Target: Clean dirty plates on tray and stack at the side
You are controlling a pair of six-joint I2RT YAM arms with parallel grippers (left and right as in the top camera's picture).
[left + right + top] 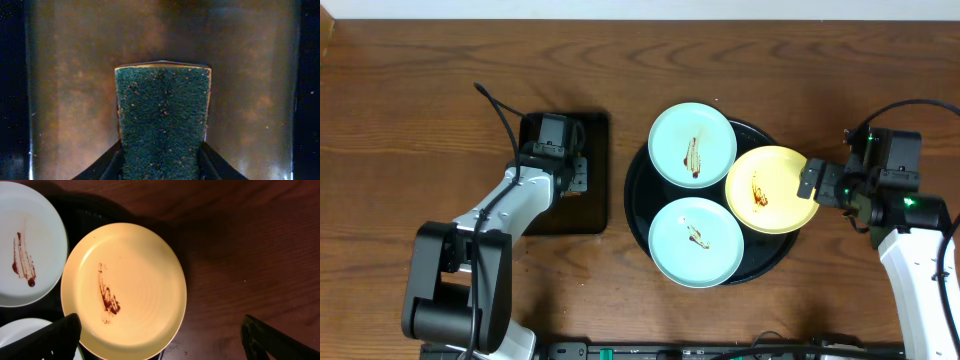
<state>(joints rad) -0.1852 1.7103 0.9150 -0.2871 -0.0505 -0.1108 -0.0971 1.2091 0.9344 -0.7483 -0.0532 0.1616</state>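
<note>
Left gripper (162, 169) is pinching green sponge (162, 115) over rectangular tray (596, 135), readying to scrub. Right gripper (812, 182) is hovering spread at rim of yellow plate (770, 190), probably to lift it. Blue plates (692, 143) are sitting streaked beside it on black tray (633, 200).

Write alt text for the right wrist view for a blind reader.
A pale yellow plate with a brown sauce streak fills the centre, resting on the black tray, dark wooden table to its right. Two pale blue-white plates show at left; the right tool's open fingers frame the bottom corners.
</note>
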